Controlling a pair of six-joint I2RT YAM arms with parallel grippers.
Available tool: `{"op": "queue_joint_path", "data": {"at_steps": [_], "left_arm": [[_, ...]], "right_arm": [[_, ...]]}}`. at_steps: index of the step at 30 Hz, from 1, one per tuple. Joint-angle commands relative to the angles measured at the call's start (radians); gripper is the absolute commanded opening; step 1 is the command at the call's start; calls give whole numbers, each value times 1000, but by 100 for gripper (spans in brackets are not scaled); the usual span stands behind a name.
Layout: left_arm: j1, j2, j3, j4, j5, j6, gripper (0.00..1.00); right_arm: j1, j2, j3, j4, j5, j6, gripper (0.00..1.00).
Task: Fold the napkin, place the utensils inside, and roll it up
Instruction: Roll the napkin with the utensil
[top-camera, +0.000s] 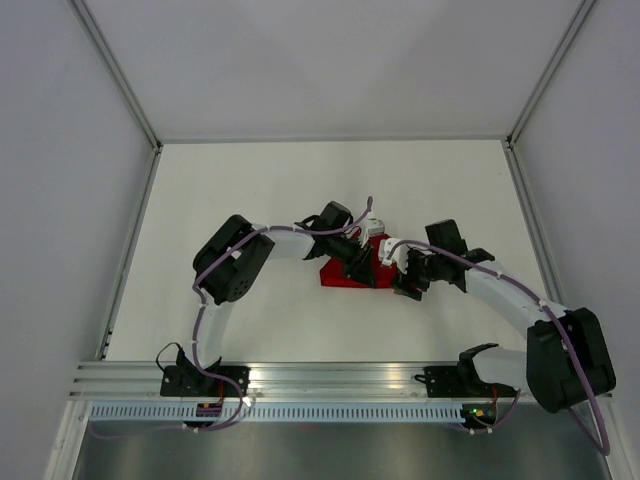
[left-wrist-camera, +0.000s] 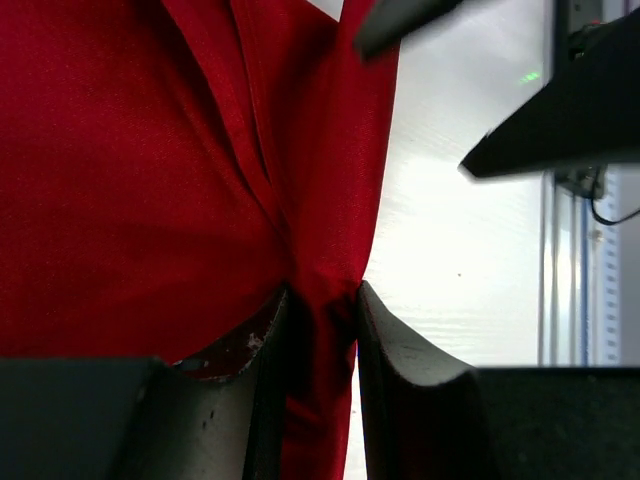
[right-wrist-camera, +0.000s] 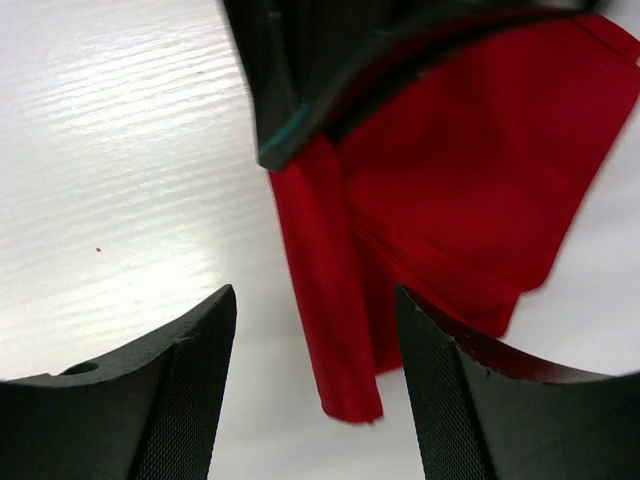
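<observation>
The red napkin lies folded and bunched on the white table between the two arms. My left gripper is shut on a rolled fold at the napkin's edge; the rest of the cloth spreads to the left in the left wrist view. My right gripper is open just right of the napkin. In the right wrist view its jaws stand either side of the napkin's rolled edge without touching it, with the flat cloth behind. No utensils show in any view.
The white table is bounded by grey walls at the left, back and right. An aluminium rail with both arm bases runs along the near edge. The left gripper's black finger sits above the rolled edge.
</observation>
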Motion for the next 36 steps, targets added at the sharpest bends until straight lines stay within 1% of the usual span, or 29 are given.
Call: {"op": "queue_joint_path", "data": {"at_steps": [1, 2, 7, 10, 17, 20, 23, 24, 25, 27, 28, 29, 30, 31, 32, 34, 36], "left_arm": [[15, 108, -1, -239, 71, -20, 2], [24, 120, 13, -253, 82, -24, 2], [33, 148, 56, -307, 119, -26, 2], [41, 161, 79, -333, 122, -26, 2], [42, 178, 114, -368, 116, -26, 2], [42, 183, 122, -376, 116, -24, 2], [42, 180, 128, -382, 104, -24, 2], [45, 177, 130, -382, 95, -24, 2], [45, 172, 130, -382, 88, -26, 5], [48, 155, 136, -385, 67, -31, 10], [51, 146, 138, -385, 64, -32, 16], [55, 125, 139, -383, 26, -37, 21], [56, 112, 141, -385, 15, -37, 24], [59, 102, 145, -385, 4, -38, 31], [64, 73, 147, -383, -14, -38, 35], [68, 42, 153, -385, -59, -38, 40], [78, -5, 157, -383, -97, -67, 43]], "right_arm": [[117, -27, -81, 244, 157, 28, 70], [170, -20, -114, 293, 205, 32, 71], [287, 53, -158, 414, 301, 57, 71], [328, 90, -166, 445, 341, 63, 70], [384, 96, -181, 453, 355, 87, 65], [401, 104, -181, 441, 347, 93, 57], [407, 122, -169, 404, 333, 94, 38], [407, 127, -165, 393, 329, 95, 26], [408, 134, -155, 369, 324, 97, 22], [408, 148, -143, 338, 309, 97, 18], [407, 153, -132, 306, 301, 97, 17], [408, 162, -126, 290, 292, 98, 16], [407, 167, -122, 275, 284, 100, 15], [407, 171, -111, 243, 277, 101, 14], [405, 174, -108, 231, 269, 100, 12], [399, 185, -99, 203, 249, 98, 12], [390, 211, -86, 175, 232, 90, 12]]}}
